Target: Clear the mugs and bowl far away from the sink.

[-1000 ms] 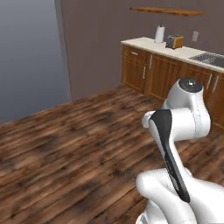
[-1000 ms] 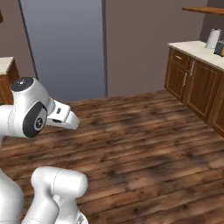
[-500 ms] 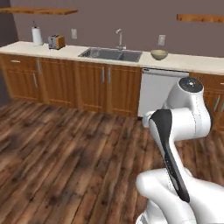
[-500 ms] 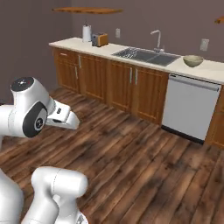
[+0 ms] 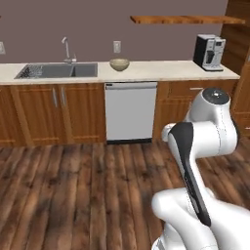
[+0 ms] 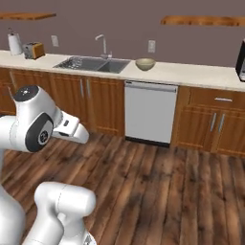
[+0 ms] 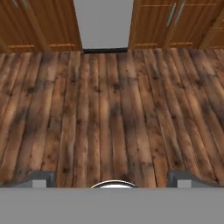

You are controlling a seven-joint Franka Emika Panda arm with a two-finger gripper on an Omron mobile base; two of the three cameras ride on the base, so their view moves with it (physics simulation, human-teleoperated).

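1. Whole scene has swung since the earlier pictures: a half second back the sink sat mid-frame, now it sits left and the coffee machine has come into sight. We read that as the base turning, not things moving.
2. For the task: we now face the counter squarely, still well back across the floor, so this is approach, nothing cleared yet.
3. Sink: dark grey, rectangular, two basins, sunk in the counter, thin silver faucet behind it.
4. Bowl: round, yellowish-tan, narrow foot, matte; it stands on the counter just right of the sink, above the dishwasher. In the right base view it shows at, same spot beside the sink.
5. Mugs: we cannot pick out any green mugs near the sink at this size.
6. Gripper: tips stand far apart at the bottom of the hand view, jaws wide, nothing between them, pointing down at the floor.
7. Textures: counter pale and smooth; cabinets brown wood with slim metal handles; dishwasher flat pale grey panel; floor dark worn planks; toaster and paper roll left of the sink.
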